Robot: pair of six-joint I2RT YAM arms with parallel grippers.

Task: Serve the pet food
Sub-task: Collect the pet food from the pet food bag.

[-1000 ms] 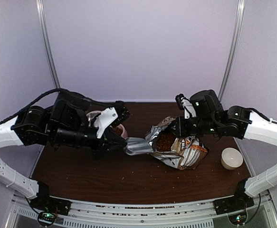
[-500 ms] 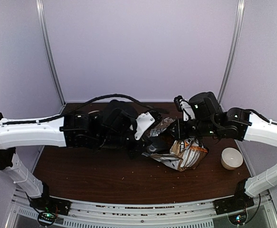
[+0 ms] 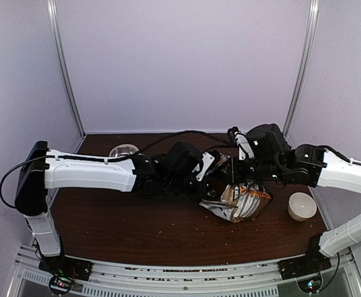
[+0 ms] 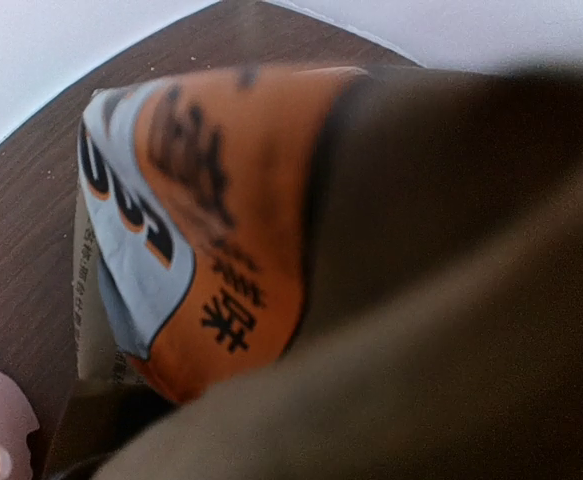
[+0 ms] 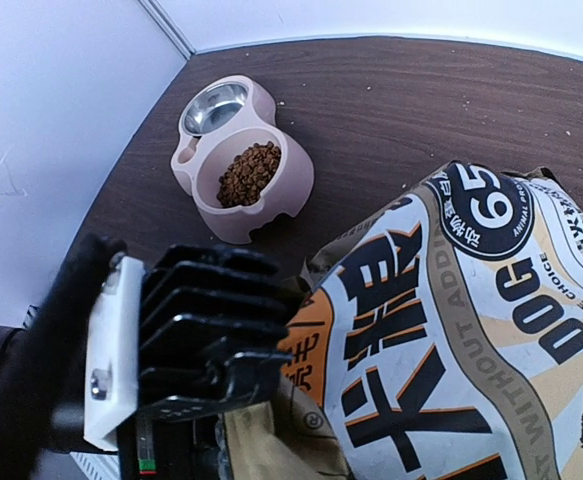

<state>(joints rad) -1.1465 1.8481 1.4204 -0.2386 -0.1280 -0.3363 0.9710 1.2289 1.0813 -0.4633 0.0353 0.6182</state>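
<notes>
Kibble bag (image 3: 239, 201) fills all room directly ahead of both sets of fingers, left arm (image 3: 93, 170) wedged at its mouth and closing the gap between them; bare table (image 3: 137, 229) lies nearside of the fingers, pink feeder (image 5: 241, 160) stands apart to the left of the left ones, white bowl (image 3: 302, 206) outboard of the right.

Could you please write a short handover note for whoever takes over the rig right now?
Left gripper: shut, reached in at the mouth of the bag; whatever it holds is hidden.
Right gripper: shut, seemingly pinching the bag's top edge.
Things: bag mid-table, pink feeder at the far left.
Done: one feeder basin holds kibble; the metal basin is empty.
Left: probably judge whether another serving is needed, then withdraw and release the bag.
</notes>
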